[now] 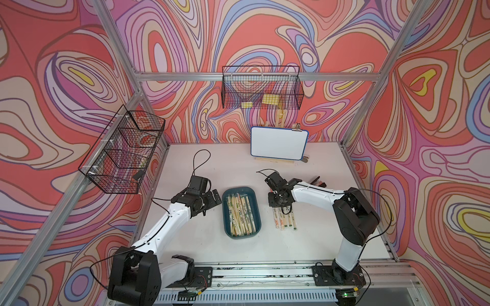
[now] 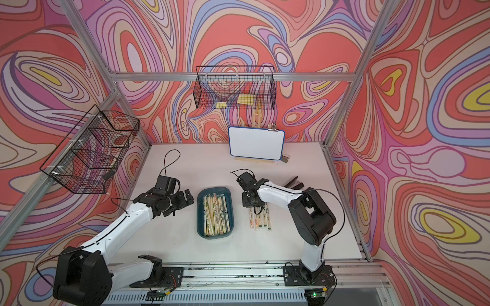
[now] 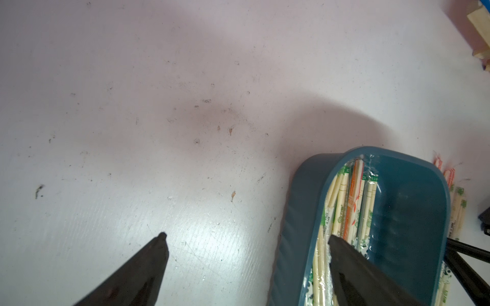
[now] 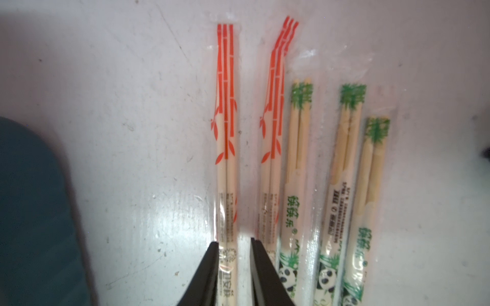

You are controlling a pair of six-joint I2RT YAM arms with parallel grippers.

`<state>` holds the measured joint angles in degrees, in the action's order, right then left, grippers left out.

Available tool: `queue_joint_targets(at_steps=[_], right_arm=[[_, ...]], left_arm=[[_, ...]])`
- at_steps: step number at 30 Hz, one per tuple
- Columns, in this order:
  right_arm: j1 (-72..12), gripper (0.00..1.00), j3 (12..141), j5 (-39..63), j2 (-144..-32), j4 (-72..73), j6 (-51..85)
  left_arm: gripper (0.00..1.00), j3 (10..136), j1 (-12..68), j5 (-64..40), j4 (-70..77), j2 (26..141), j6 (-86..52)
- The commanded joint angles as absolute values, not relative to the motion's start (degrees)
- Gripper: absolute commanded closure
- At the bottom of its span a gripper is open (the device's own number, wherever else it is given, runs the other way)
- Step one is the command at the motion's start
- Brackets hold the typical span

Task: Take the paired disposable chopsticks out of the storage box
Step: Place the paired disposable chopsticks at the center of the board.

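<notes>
A teal storage box (image 1: 257, 212) sits mid-counter (image 1: 233, 164), its long side running near to far. Inside lie paired disposable chopsticks (image 1: 240, 216) in clear sleeves. Just left of the box hovers the left hand (image 1: 215, 199), jaws spread. To the right of the box a few sleeved pairs (image 1: 285, 221) lie side by side on the counter, with the right hand (image 1: 280, 205) pointing down over their far ends. A whiteboard (image 1: 279, 143) stands at the far edge.
</notes>
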<state>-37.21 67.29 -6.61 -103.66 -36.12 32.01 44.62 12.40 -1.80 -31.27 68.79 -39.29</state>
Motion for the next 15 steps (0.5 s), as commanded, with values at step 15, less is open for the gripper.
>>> queue_joint_targets(at_steps=[15], right_arm=[[-47.31, 0.65, 75.94, 4.12, -99.08, -33.08, 36.14]], left_arm=[[0.00, 42.75, 12.61, -0.42, -30.67, 68.48, -40.43]])
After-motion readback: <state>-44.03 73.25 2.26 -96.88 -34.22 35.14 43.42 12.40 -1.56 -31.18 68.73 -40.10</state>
